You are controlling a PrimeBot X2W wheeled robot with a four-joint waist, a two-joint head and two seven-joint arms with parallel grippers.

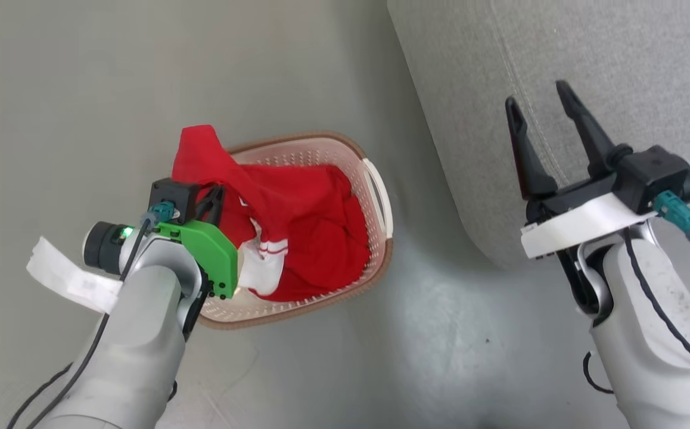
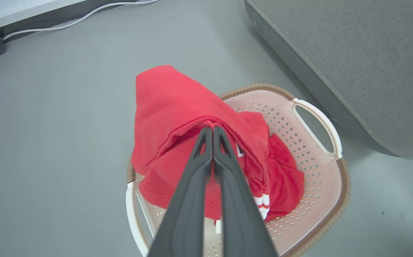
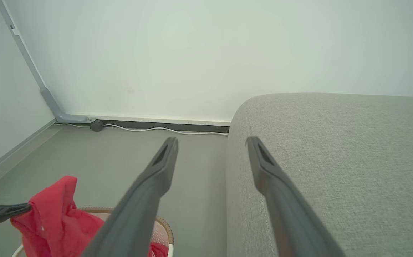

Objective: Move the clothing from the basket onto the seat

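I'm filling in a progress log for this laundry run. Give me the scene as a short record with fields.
left gripper: shut on a red garment, lifted partly out of the basket
right gripper: open, holding nothing, near the seat's edge
basket: on the floor beside the seat, with more red clothing inside
seat: grey cushion
progress: garment not yet on the seat

Red white-striped clothing [image 1: 297, 238], cream brown-rimmed basket [image 1: 381, 202], grey seat [image 1: 559, 59]
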